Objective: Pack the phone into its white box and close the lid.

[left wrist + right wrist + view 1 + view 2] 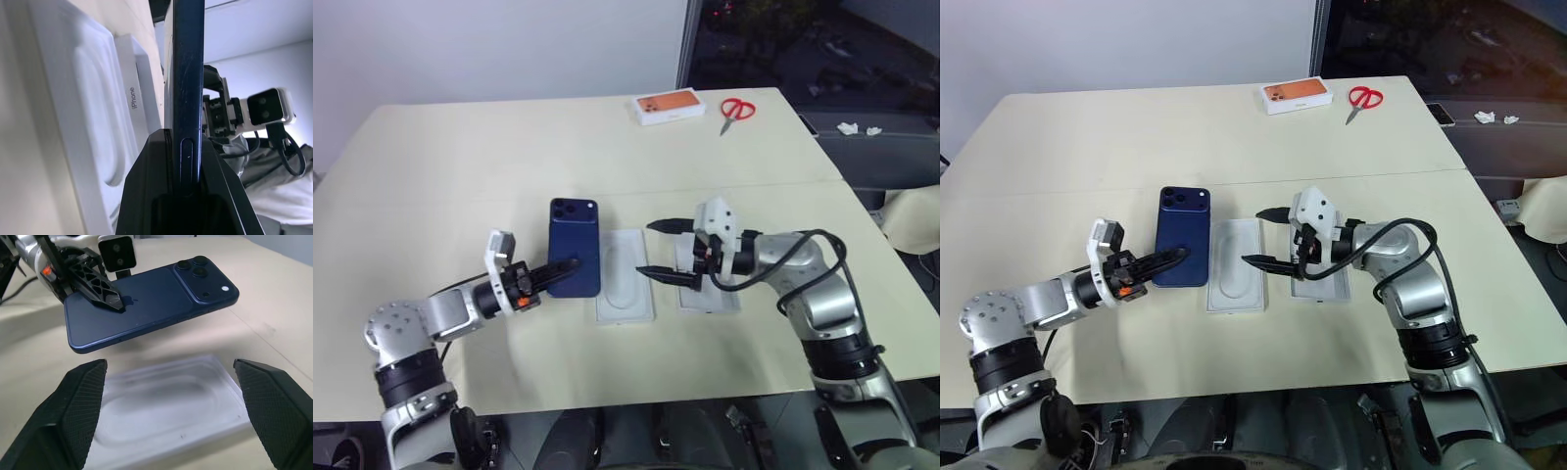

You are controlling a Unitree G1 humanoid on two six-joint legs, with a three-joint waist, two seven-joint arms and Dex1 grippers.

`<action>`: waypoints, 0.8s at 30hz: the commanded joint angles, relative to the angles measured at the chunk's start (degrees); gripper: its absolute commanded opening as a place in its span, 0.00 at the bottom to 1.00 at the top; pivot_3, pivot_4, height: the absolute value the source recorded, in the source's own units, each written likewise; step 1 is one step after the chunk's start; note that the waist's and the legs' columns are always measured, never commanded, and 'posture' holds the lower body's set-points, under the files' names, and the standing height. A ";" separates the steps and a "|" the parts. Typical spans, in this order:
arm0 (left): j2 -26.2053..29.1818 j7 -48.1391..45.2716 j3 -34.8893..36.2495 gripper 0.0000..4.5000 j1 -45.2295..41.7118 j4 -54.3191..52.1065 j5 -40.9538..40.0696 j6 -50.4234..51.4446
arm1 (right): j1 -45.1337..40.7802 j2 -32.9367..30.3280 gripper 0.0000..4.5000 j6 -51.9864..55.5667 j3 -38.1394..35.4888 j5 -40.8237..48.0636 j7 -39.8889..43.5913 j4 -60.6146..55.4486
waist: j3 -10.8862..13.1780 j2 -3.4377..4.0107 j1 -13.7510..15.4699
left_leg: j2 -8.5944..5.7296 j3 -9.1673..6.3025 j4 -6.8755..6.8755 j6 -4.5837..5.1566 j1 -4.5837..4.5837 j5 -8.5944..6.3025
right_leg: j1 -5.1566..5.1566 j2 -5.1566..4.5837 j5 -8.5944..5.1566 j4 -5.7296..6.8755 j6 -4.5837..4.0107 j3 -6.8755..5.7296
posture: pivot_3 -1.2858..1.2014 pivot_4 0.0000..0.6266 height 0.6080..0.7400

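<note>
Left end effector [570, 264] pinches the phone [574, 245] above the table [460, 147] | right end effector [666, 250] spread, empty | step: transfer | next: you lower it into the white box [710, 294].

I count one phone [574, 245], one white box base, one white lid [709, 290], one orange-topped box [666, 108], one pair of red scissors [735, 112], and two grippers, left [560, 268] and right [662, 249].
</note>
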 commanded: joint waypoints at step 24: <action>14.57 -5.51 -2.30 0.00 0.70 3.17 -3.84 -9.81 | 1.90 -4.72 0.80 11.97 23.85 -11.12 -5.64 -9.10 | 0.02 -0.03 0.15 | 0.04 -0.03 0.08 -0.25 -0.16 0.15 | -0.07 0.02 0.01 -0.04 -0.03 -0.04 | 0.52 0.24 1.00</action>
